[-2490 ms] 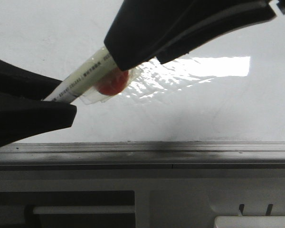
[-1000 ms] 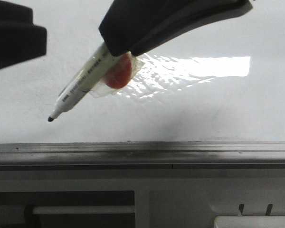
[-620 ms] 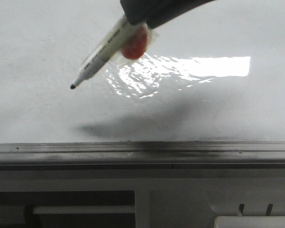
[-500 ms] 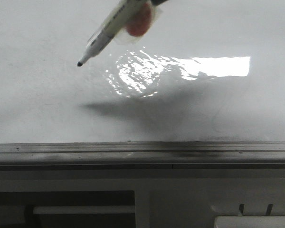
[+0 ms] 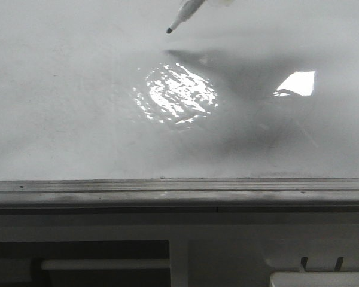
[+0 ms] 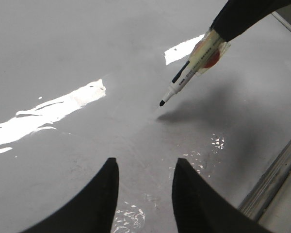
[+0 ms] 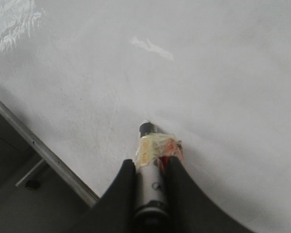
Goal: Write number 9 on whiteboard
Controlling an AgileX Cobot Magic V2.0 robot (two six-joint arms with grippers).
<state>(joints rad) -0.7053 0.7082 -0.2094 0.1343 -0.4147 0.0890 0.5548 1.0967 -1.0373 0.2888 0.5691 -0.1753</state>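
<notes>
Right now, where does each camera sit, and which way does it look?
Front view: low at the near edge, looking forward over the whiteboard; only the marker tip shows, no arm.
Left wrist view: on the left arm, looking down at the board; the open left gripper shows, holding nothing, with the right arm holding the marker above the board.
Right wrist view: on the right arm, looking along the marker; the right gripper clamps it.
All three share the marker and the board, with no writing.

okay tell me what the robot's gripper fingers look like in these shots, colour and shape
The left gripper has two matte black fingers that curve and taper to rounded tips, with no markings or cables visible. The right gripper has the same plain black, smooth, tapered fingers. From the left wrist view its finger shows as a dark wedge.
</notes>
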